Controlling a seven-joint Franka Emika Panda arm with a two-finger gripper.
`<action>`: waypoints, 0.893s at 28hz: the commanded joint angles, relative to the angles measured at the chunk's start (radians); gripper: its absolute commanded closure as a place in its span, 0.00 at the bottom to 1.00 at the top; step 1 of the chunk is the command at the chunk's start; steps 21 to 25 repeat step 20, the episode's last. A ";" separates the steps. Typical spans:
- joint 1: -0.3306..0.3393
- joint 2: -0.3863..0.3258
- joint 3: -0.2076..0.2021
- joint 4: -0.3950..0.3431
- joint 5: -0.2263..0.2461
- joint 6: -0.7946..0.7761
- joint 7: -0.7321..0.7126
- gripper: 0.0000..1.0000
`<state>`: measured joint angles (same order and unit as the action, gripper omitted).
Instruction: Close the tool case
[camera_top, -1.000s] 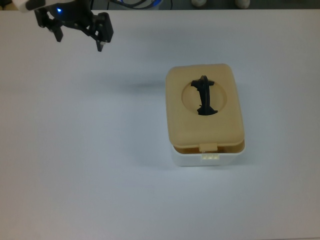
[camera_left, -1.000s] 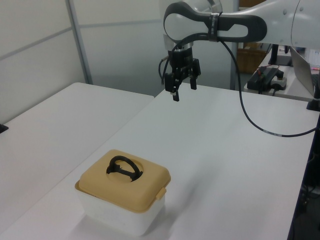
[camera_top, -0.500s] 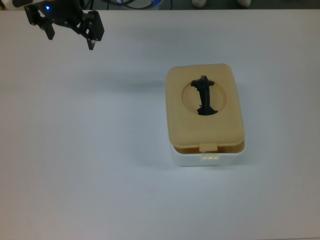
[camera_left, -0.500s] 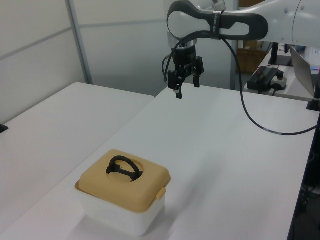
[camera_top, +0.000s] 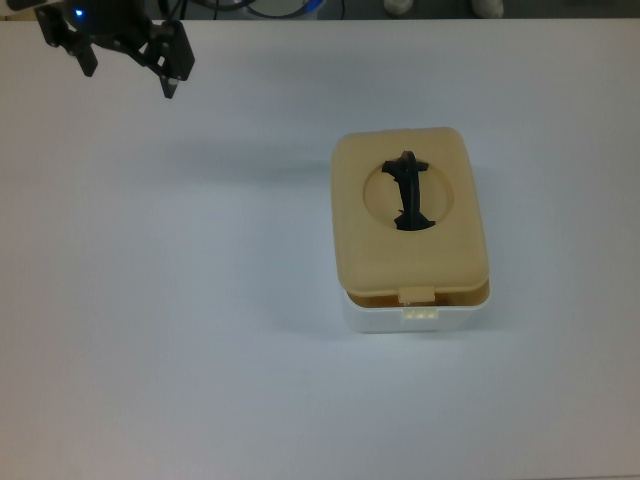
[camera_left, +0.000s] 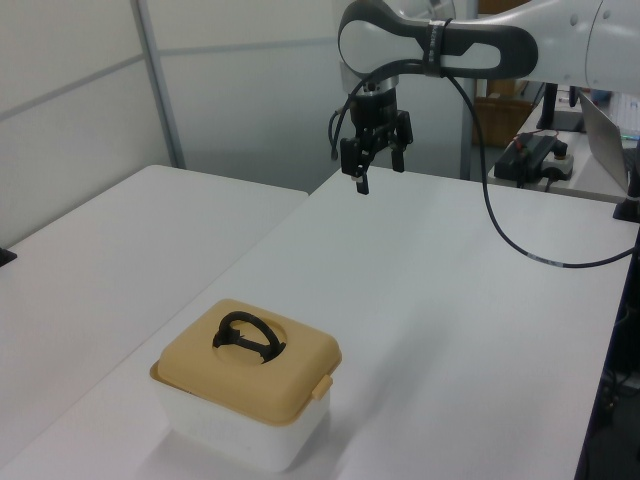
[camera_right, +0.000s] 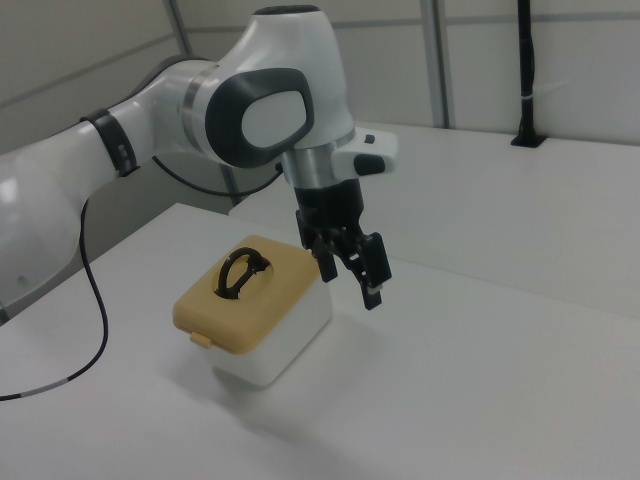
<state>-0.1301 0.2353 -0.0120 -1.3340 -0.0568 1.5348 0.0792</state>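
White tabletop (camera_top: 200, 300) fills the top view, and you can see grey wall panels behind the table in the left view.

Your case (camera_top: 413, 312) sits at about 3 o'clock from the centre of the top view, a white box with the tan lid (camera_top: 410, 215) resting on it. In the top view, the lid's edge toward 6 o'clock stands slightly proud of the box, with a dark gap under it on either side of the tan tab (camera_top: 417, 295). That tab sits just above the white latch (camera_top: 420, 313) on the box wall. A black handle (camera_top: 407, 190) lies in the lid's round recess, running from 12 to 6 o'clock in the top view. In the left view you find the case (camera_left: 240, 425) at 7 o'clock, near the table's front edge.

Your gripper (camera_top: 125, 65) hangs in the air at 10 o'clock in the top view, well apart from the case. Its 2 fingers are spread wide and hold nothing. In the left view the gripper (camera_left: 375, 170) points down above the far part of the table; in the right view it (camera_right: 350, 275) shows in front of the case, fingers apart.
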 joint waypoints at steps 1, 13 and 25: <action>-0.009 -0.022 0.000 -0.011 -0.012 -0.012 -0.021 0.00; -0.025 -0.028 -0.005 -0.011 0.000 -0.012 -0.032 0.00; -0.023 -0.027 -0.002 -0.011 0.000 -0.007 -0.026 0.00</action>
